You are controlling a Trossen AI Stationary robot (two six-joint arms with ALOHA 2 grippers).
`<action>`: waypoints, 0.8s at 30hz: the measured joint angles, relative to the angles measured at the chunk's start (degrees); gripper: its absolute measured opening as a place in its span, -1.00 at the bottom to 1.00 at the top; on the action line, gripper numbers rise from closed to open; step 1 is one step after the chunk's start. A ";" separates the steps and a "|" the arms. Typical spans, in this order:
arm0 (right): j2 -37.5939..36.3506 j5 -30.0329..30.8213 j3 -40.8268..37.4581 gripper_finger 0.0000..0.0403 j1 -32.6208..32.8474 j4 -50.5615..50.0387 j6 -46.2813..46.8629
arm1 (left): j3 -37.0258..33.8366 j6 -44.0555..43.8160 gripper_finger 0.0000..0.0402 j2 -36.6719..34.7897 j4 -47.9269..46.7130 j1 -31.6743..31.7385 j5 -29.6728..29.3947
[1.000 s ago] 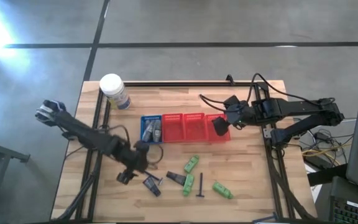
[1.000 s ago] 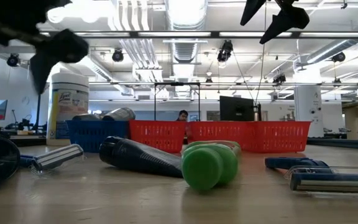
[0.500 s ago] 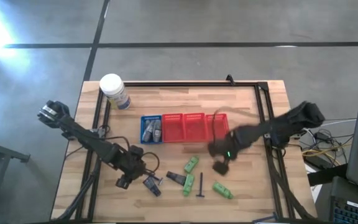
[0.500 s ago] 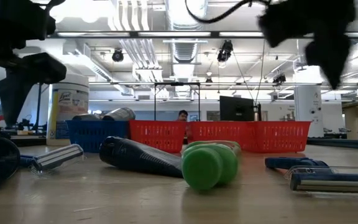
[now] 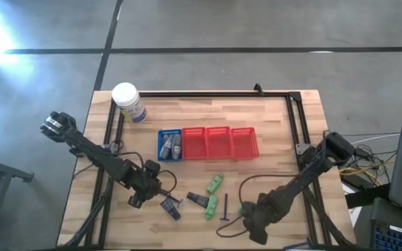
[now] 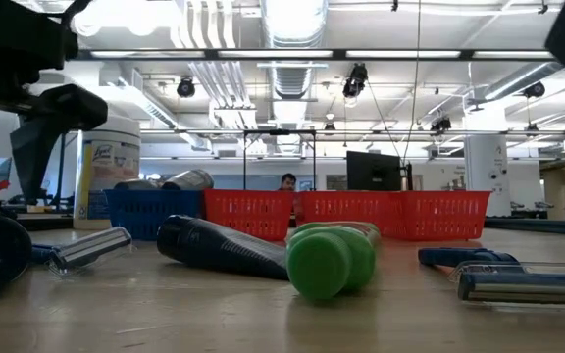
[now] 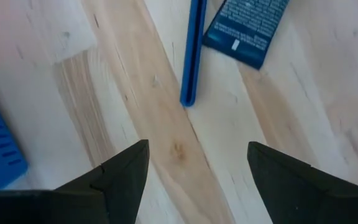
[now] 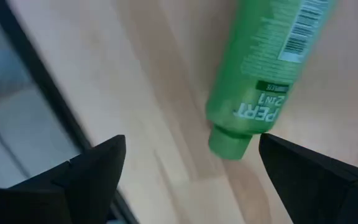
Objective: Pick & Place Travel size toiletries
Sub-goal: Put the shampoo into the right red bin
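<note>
Several toiletries lie flat on the wooden table: green bottles (image 5: 215,183) (image 5: 211,207) (image 5: 250,213), flat dark packets (image 5: 197,200) (image 5: 169,208) and a thin T-shaped razor (image 5: 225,208). Grey tubes (image 5: 170,146) lie in the blue basket. My left gripper (image 5: 136,201) is open and hovers left of the dark packet (image 7: 247,28) and a blue razor handle (image 7: 191,53). My right gripper (image 5: 251,224) is open near the table's near edge, beside the cap end of the rightmost green bottle (image 8: 260,74), its fingers apart from it.
A blue basket (image 5: 160,132) and a row of red baskets (image 5: 218,142) stand mid-table. The white-lidded jar (image 5: 129,102) stands at the far left. A black frame rail (image 5: 201,94) runs along the table's far and side edges. Bare wood lies right of the baskets.
My right arm has swung from above the red baskets toward the table's near edge and come down beside the rightmost green bottle. My left gripper has dropped lower over the table by the dark packet. No toiletry has moved.
</note>
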 joint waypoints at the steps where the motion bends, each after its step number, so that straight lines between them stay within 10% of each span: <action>1: 0.32 1.35 0.31 0.81 0.03 0.00 1.16 | -0.42 -0.04 0.37 -0.40 0.09 -0.02 0.06; 12: -0.17 7.62 0.65 0.81 0.32 -3.92 12.42 | -1.88 -2.35 0.37 -4.55 -0.30 -0.07 1.06; 24: 5.25 13.04 0.87 0.81 0.02 1.07 -2.15 | -1.94 -2.19 0.37 -5.17 -0.48 -0.08 0.65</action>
